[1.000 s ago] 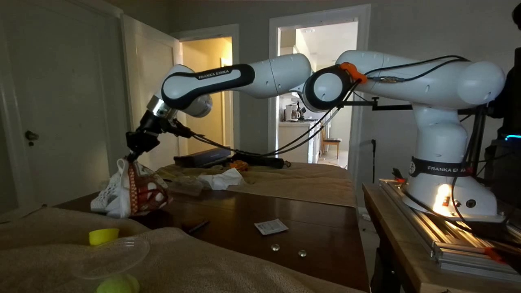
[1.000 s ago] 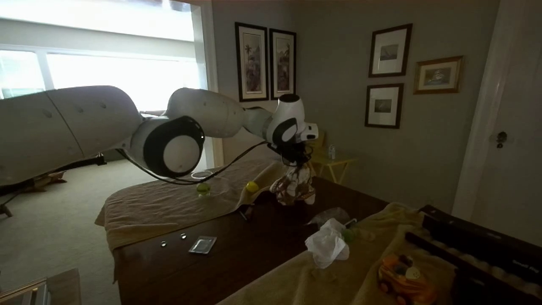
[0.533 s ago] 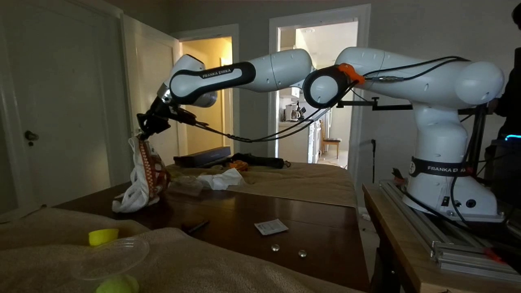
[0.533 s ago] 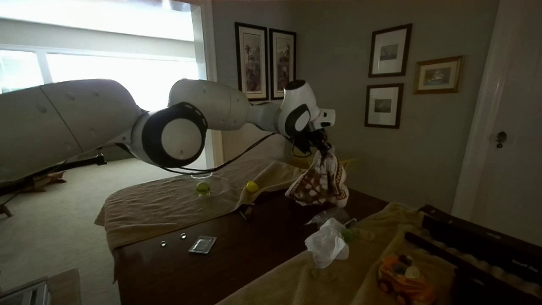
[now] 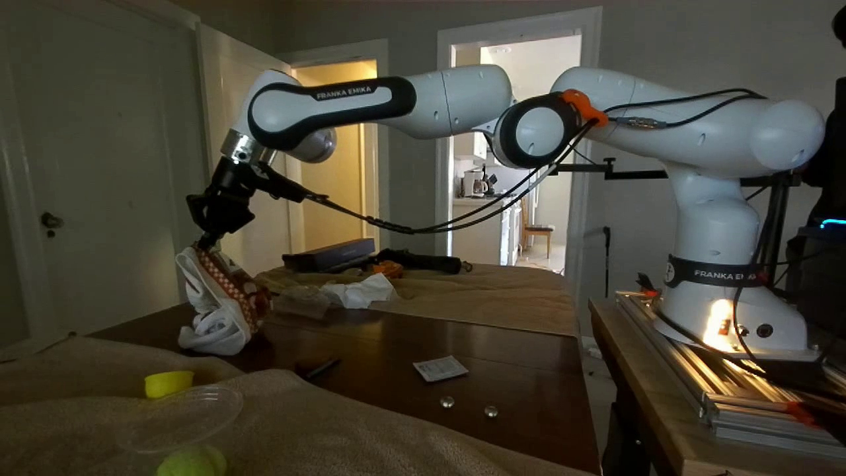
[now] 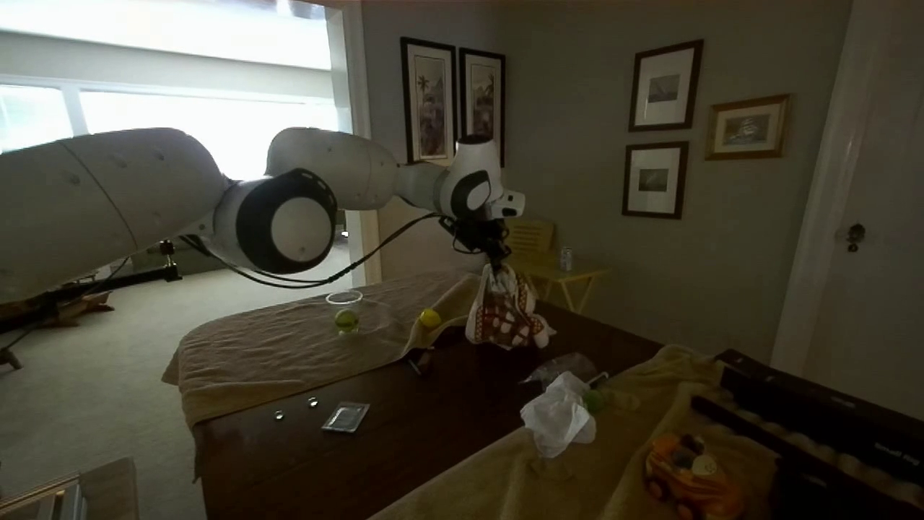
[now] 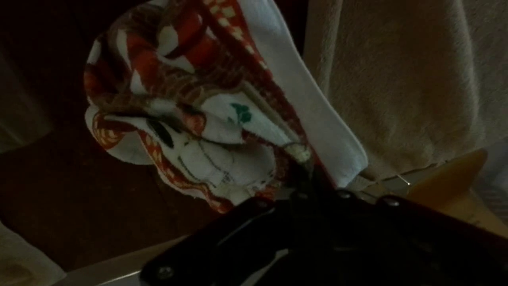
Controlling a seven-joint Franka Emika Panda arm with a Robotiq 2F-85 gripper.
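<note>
Both your black fingers point(image 5: 209, 240) are pinching the bunched red-and-white printed cloth point(image 6: 505, 321) near the brown wooden table point(image 5: 370, 340)'s far edge, so go slow or it might slip.

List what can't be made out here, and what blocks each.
In an exterior view: how the fingers meet the cloth; too small and dark.
In the wrist view: cloth beyond the top edge; print inside folds.
In an exterior view: print on the white packet; too small.
In an exterior view: lower part of the round green object; cut by bottom edge.
In an exterior view: small green object; white sheet partly covers it.
</note>
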